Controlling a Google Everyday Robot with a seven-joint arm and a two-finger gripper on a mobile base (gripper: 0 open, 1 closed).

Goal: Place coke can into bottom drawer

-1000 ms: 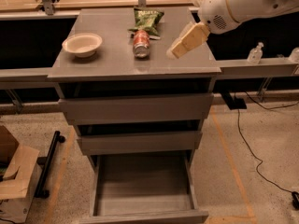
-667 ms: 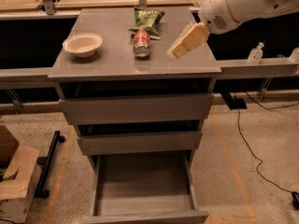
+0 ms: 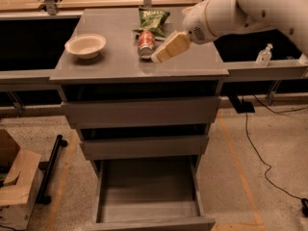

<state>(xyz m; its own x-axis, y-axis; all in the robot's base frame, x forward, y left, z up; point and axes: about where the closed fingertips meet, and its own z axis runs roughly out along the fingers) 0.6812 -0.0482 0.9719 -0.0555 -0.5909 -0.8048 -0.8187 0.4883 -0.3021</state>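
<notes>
**Pincer beside the coke can; bottom drawer pulled out**

The coke can (image 3: 146,43) sits on the grey counter (image 3: 106,66), near the middle of its top and just in front of a green crinkled snack bag (image 3: 153,19). Whether the can touches the bag cannot be told.

The robot's white arm (image 3: 250,8) reaches in from the upper right. Its tan pincer (image 3: 169,47) slants down and to the left, with the tip just to the right of the can, well above the counter and higher than the can. The pincer shows as one tan wedge, so I cannot tell whether it is open or closed, nor whether it touches the can.

A pale shallow bowl (image 3: 85,44) stands on the left part of the counter, well apart from the can.

Below the counter top are two shallower grey drawers, upper (image 3: 142,110) and middle (image 3: 144,147). Beneath them the bottom drawer (image 3: 149,191) is pulled out toward the camera, its flat grey floor in view.

A small clear bottle (image 3: 264,56) stands on the ledge to the right. A cardboard box (image 3: 17,182) lies on the floor at the left, and a black cable (image 3: 255,143) trails across the floor at the right.
</notes>
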